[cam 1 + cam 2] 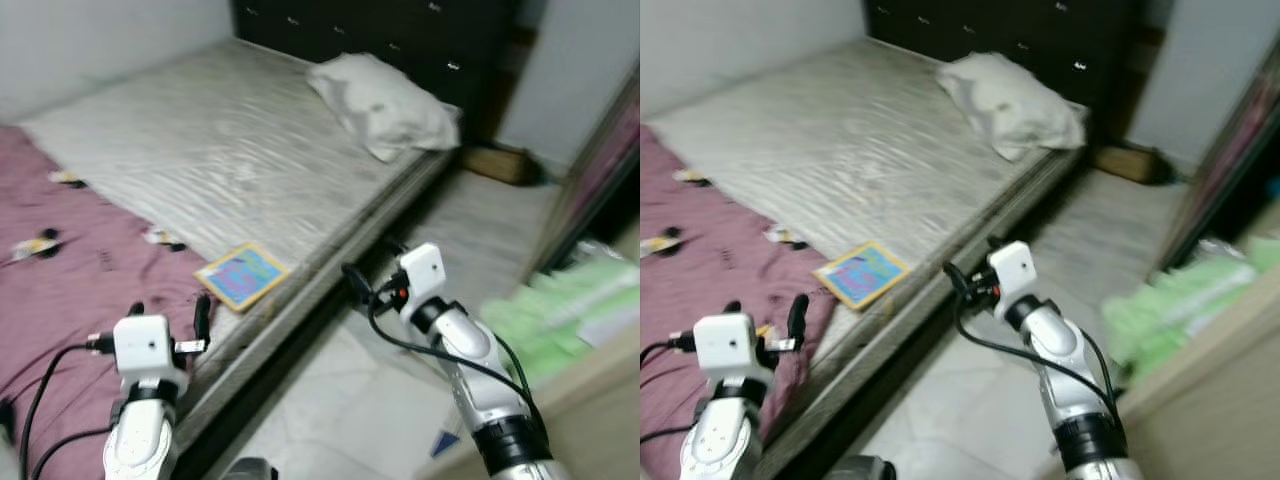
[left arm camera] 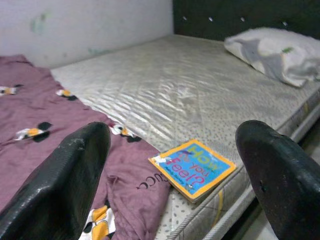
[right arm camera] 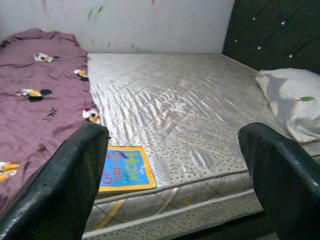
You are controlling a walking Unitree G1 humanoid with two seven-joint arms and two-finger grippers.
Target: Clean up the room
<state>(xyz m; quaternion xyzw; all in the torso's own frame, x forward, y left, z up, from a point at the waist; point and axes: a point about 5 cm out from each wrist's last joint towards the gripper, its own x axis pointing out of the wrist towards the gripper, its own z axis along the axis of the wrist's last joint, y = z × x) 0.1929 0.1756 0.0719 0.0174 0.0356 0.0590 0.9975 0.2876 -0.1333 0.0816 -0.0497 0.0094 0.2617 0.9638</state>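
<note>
The book (image 2: 192, 168) is lying at the mattress (image 1: 230, 150) edge, just beside the purple blanket (image 1: 70, 300). Both the left gripper (image 2: 175, 175) and right gripper (image 3: 175, 170) are hovering spread (presumably readying a grab).

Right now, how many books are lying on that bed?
1: a book lies flat at the mattress's near edge, beside the purple blanket. Others could hide under the blanket.

book (image 2: 192, 169) cover reading "How do you feel?", blanket (image 2: 145, 185) print "ucc"
</note>
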